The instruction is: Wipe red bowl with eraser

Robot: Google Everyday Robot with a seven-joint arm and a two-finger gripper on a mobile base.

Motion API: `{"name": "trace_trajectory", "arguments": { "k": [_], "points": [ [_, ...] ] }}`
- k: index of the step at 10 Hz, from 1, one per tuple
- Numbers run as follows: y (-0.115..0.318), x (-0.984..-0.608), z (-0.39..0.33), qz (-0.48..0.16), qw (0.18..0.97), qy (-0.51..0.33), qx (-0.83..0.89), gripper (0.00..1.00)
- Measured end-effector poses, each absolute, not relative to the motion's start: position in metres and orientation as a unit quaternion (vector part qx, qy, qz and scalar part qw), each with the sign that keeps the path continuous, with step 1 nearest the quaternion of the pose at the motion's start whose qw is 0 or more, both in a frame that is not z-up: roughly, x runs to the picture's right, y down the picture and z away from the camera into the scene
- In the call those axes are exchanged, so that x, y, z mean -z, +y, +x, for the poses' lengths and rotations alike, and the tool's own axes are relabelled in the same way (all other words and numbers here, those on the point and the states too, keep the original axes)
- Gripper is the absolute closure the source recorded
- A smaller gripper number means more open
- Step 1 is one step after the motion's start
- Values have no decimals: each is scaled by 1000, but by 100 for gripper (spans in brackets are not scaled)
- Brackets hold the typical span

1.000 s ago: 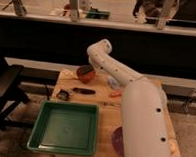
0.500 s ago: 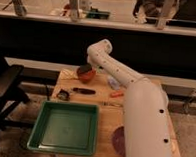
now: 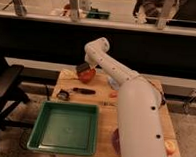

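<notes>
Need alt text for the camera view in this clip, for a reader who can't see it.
A white robot arm reaches across a wooden table, its gripper right over the red bowl at the far edge. Nearer the camera sit a green tray and a long dark-handled tool.

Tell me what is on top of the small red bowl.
The gripper sits directly over the small round glossy red bowl at the far end of the wooden table. The bowl's inside is covered.
</notes>
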State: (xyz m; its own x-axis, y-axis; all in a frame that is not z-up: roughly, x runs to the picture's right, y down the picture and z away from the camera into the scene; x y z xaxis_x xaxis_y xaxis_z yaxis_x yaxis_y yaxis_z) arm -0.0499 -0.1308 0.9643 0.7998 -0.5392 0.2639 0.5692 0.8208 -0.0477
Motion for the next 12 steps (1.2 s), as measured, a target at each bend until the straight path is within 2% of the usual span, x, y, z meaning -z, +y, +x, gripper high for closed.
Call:
{"name": "trace_trajectory", "arguments": {
  "k": [4,5,12],
  "points": [
    [-132,-967,-41,-65,949,-118,285,28],
    [-133,-966,-41,-64,949,-117,284,22],
    [-134,-964,-49,-58,947,-122,290,21]
  ]
}}
